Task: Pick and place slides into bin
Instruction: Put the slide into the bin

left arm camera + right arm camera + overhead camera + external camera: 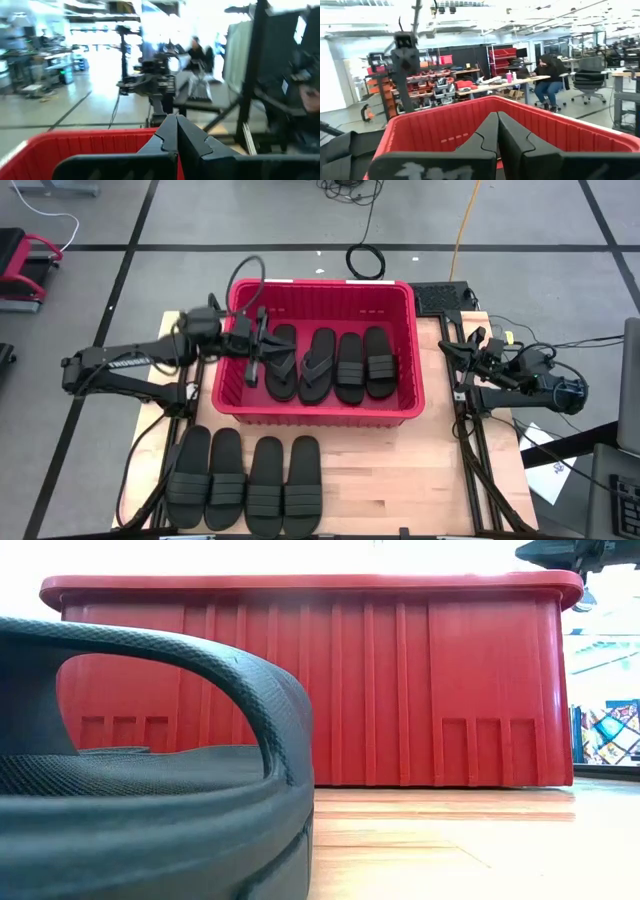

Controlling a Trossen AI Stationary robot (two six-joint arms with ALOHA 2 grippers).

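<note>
The red bin [318,412] stands in the middle of the table. Two black flip-flops and two black slides [348,367] lie side by side on its floor, soles down. Several more black slides [245,483] lie in a row on the table in front of the bin; one fills the near left of the low view [150,790]. My left gripper [264,343] is shut and empty above the bin's left part, beside the leftmost flip-flop; it shows shut in its wrist view [176,122]. My right gripper [462,352] waits shut to the right of the bin [497,120].
The bin's tall ribbed wall [400,690] rises behind the row of slides. Bare wood lies to the right of the row [400,480]. Cables and a black box [440,298] sit at the far right corner. A person sits at a desk in the room beyond [547,80].
</note>
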